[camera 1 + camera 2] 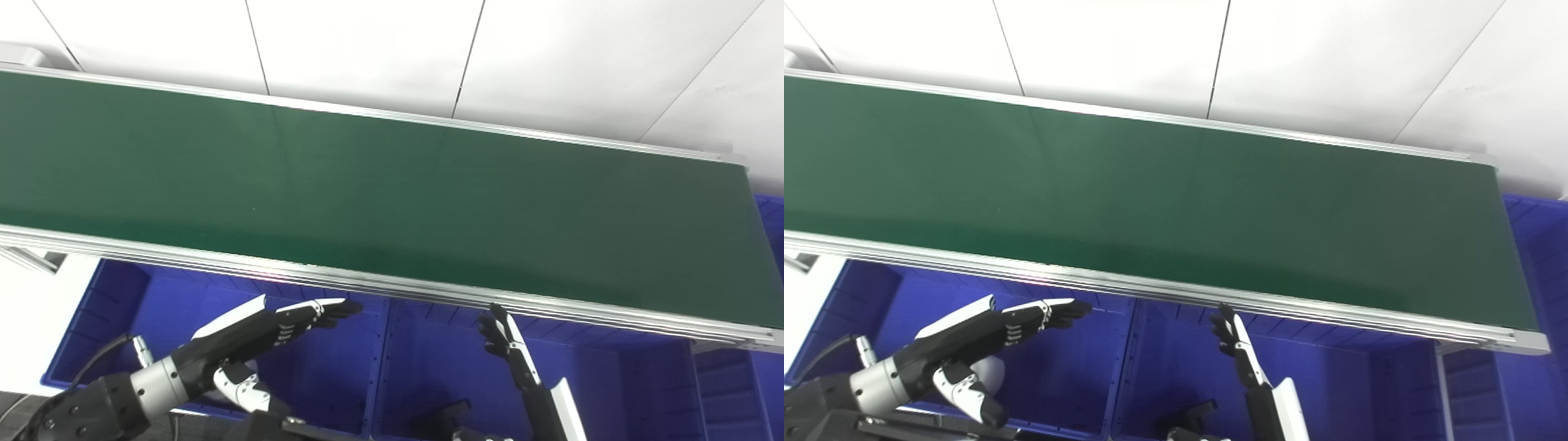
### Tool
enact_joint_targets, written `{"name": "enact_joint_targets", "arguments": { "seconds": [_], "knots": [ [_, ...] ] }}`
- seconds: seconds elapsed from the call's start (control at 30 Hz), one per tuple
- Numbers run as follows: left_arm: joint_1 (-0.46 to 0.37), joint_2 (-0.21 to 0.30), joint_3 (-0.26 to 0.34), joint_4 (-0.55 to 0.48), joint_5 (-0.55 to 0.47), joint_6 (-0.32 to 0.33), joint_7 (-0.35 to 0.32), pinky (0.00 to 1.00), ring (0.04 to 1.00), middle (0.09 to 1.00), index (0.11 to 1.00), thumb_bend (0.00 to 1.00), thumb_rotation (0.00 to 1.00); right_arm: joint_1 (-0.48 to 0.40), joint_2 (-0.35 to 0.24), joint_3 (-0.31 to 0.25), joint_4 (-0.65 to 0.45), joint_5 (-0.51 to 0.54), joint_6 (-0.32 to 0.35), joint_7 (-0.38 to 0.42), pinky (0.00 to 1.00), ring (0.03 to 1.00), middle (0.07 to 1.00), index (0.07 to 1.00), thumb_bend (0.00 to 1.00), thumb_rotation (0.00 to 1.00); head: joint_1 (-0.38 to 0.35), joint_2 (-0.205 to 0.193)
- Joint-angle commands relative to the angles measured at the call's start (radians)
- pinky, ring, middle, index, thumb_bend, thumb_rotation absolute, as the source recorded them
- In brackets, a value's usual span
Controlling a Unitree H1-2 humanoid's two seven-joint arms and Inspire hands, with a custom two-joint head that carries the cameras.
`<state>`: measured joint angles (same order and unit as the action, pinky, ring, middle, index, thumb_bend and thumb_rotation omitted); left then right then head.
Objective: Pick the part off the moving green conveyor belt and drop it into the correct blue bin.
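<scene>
Green conveyor belt [380, 202]: running diagonally across both views; I am seeing no part anywhere on its visible length, so the task's thing is either not yet arriving or lying outside the frame.

Blue bins [331, 367]: sitting below the belt's near rail, side by side; another blue bin [773, 226] is showing at the far right end.

Left hand [269, 327]: hovering over the left bin, fingers extended flat and together, holding nothing.

Right hand [502, 334]: hanging edge-on over the middle bin, fingers apparently spread, seemingly empty; the angle is poor.

Risk, as I am judging it: both hands are waiting below the rail, so a fast part could pass before either is reaching up, or a fingertip could be catching the aluminium edge.
</scene>
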<state>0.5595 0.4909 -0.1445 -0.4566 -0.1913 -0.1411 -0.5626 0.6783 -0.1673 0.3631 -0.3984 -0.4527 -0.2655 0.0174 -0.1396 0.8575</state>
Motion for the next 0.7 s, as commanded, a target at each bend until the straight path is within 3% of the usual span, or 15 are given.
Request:
{"name": "enact_joint_targets", "arguments": {
  "seconds": [0.0, 0.13, 0.4, 0.67],
  "knots": [
    [-0.005, 0.001, 0.001, 0.006, -0.044, -0.051, -0.001, 1.00, 0.998, 0.994, 0.928, 0.99, 0.58, 0.021, 0.016, 0.001, -0.021, -0.023, 0.007, -0.005, 0.85, 0.906, 0.927, 1.000, 0.89, 0.75, -0.033, 0.003],
    [-0.058, -0.007, -0.002, 0.062, -0.070, -0.076, -0.013, 1.00, 1.000, 1.000, 0.970, 1.00, 0.59, 0.035, 0.038, 0.001, -0.004, -0.063, 0.016, -0.014, 0.85, 0.917, 0.942, 1.000, 0.89, 0.76, -0.076, -0.002],
    [-0.144, -0.089, -0.008, 0.180, -0.101, -0.145, -0.004, 1.00, 1.000, 1.000, 1.000, 0.99, 0.54, 0.049, 0.106, -0.012, 0.058, -0.072, -0.001, -0.069, 0.86, 0.937, 0.963, 1.000, 0.87, 0.74, -0.163, -0.027],
    [-0.163, -0.082, 0.009, 0.223, -0.105, -0.166, -0.009, 1.00, 1.000, 1.000, 1.000, 0.99, 0.53, 0.047, 0.147, 0.006, 0.083, -0.098, 0.002, -0.091, 0.85, 0.937, 0.970, 1.000, 0.86, 0.75, -0.262, -0.040]
  ]
}}
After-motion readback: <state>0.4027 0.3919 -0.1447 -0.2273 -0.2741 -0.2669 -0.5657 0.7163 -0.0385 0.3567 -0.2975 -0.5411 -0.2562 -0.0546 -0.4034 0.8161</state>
